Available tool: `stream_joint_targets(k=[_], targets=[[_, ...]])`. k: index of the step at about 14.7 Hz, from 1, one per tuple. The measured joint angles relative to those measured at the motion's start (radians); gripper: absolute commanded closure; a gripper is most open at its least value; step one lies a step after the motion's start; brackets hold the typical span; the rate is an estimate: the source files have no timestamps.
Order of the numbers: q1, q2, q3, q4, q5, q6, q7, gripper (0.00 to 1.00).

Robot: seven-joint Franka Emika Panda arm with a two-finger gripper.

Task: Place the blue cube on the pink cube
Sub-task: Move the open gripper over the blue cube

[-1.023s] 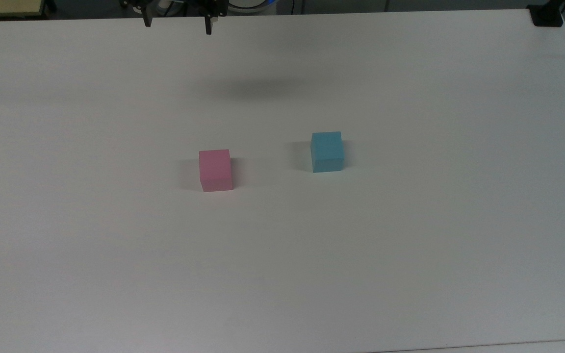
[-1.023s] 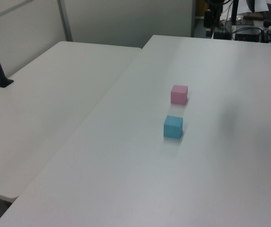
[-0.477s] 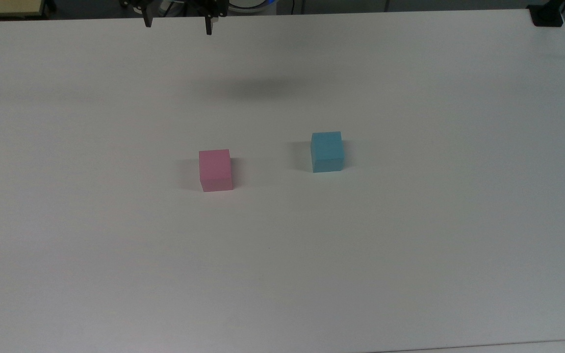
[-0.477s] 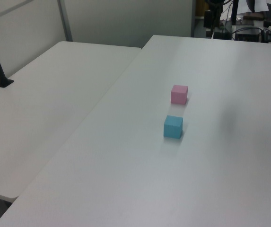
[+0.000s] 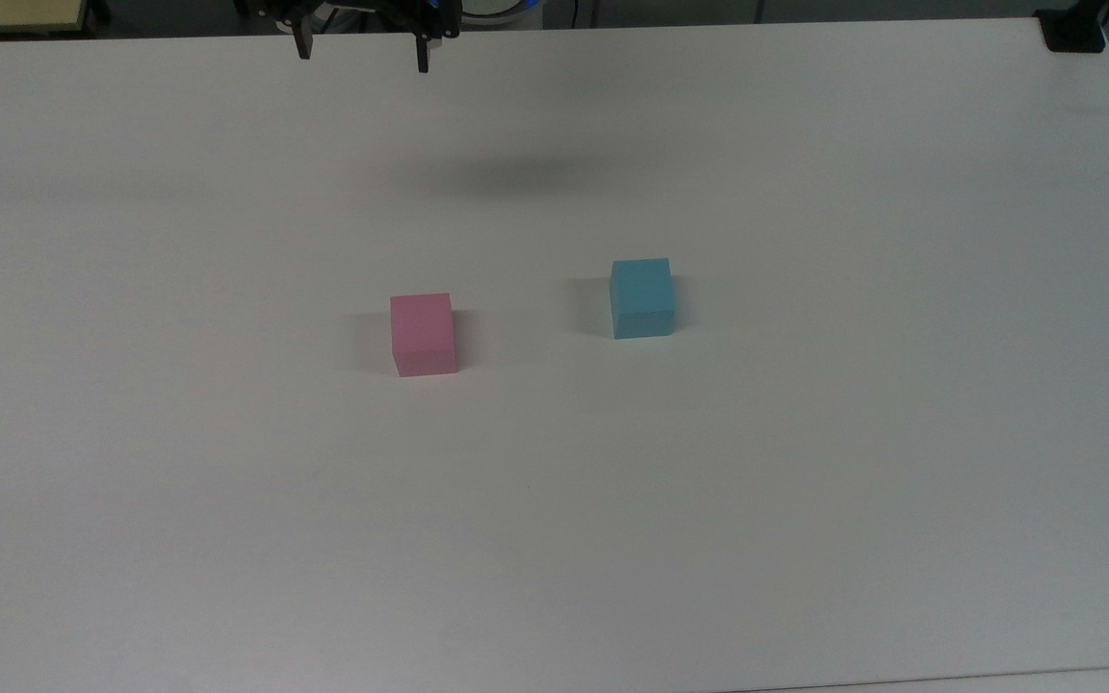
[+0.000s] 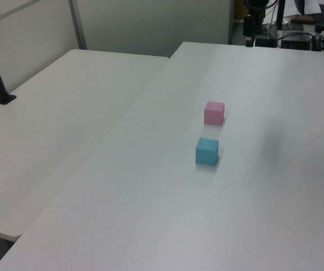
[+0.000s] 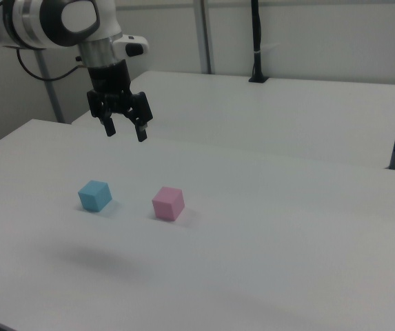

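White worktop (image 5: 805, 500) carries both cubes, apart from each other. Above it, high in the right view, the hand (image 7: 125, 131) hangs released, fingers spread, grasping nothing. In the top view, the pink cube (image 5: 423, 333) sits left of the blue cube (image 5: 642, 297).

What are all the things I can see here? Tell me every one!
blue cube: one, light blue, on the white table, to the top view's right of the pink cube, apart from it.
pink cube: one, pink, on the same table, nothing on top of it.
table: one, white, bearing both cubes.
second table: one, white, beside the first at the left view's left.
black post: one, black, upright on the second table.
gripper: one, black, open, hanging in the air above the table, holding nothing.
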Motion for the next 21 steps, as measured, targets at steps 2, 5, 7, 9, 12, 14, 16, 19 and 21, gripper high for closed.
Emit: stream_joint_targets(k=[2,5,7,9,12,14,16,19,21], targets=[[0.002,0.005,0.009,-0.005,0.000,0.000,0.000,0.00],[0.003,0.008,0.021,-0.017,0.000,0.000,0.000,0.00],[0.010,0.009,0.048,-0.024,0.003,0.000,0.000,0.00],[0.041,0.011,0.062,-0.026,0.019,0.000,0.002,0.00],[0.060,0.020,0.127,-0.026,0.048,0.030,0.074,0.00],[0.088,0.033,0.170,-0.026,0.050,0.111,0.197,0.00],[0.100,0.054,0.214,-0.026,0.050,0.166,0.262,0.00],[0.105,0.091,0.256,-0.016,0.050,0.206,0.300,0.00],[0.107,0.122,0.270,-0.005,0.050,0.210,0.310,0.00]])
